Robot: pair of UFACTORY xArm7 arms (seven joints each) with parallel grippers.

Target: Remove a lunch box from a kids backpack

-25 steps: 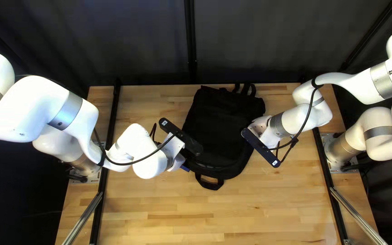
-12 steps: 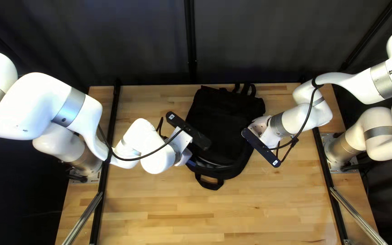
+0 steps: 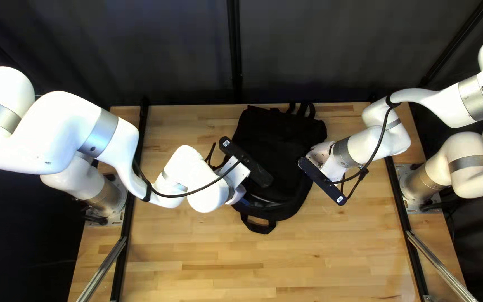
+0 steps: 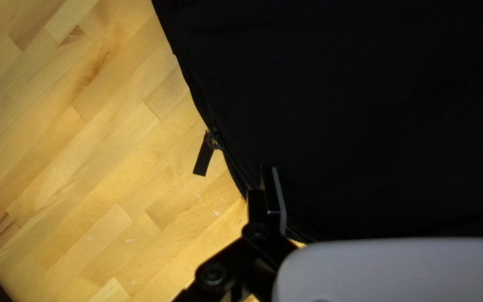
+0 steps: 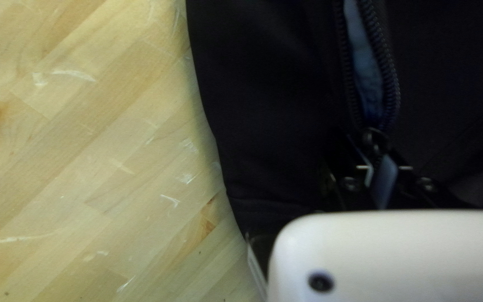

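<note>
The black backpack (image 3: pixel 278 151) lies flat on the table; its zippered opening shows blue material (image 5: pixel 365 67) in the right wrist view. My left gripper (image 3: pixel 237 172) is over the backpack's left edge near the carry handle, its tips hidden from above. In the left wrist view one finger (image 4: pixel 272 196) stands wide at the zipper, beside black cloth (image 4: pixel 375 123); the other is hidden. My right gripper (image 3: pixel 321 157) is at the backpack's right side; in its wrist view my right gripper (image 5: pixel 377 172) is closed on the zipper pull (image 5: pixel 374 140). No whole lunch box is visible.
Bare wood of the table (image 3: pixel 286 263) shows in front of the backpack and on both sides. The carry handle (image 3: pixel 258 227) points toward the near edge, and shoulder straps (image 3: pixel 303 109) lie at the far end. Another zipper tab (image 4: pixel 202 159) hangs over the wood.
My left arm has moved rightward, bringing its gripper farther over the backpack's left edge. My right arm and the backpack stay nearly where they were.
</note>
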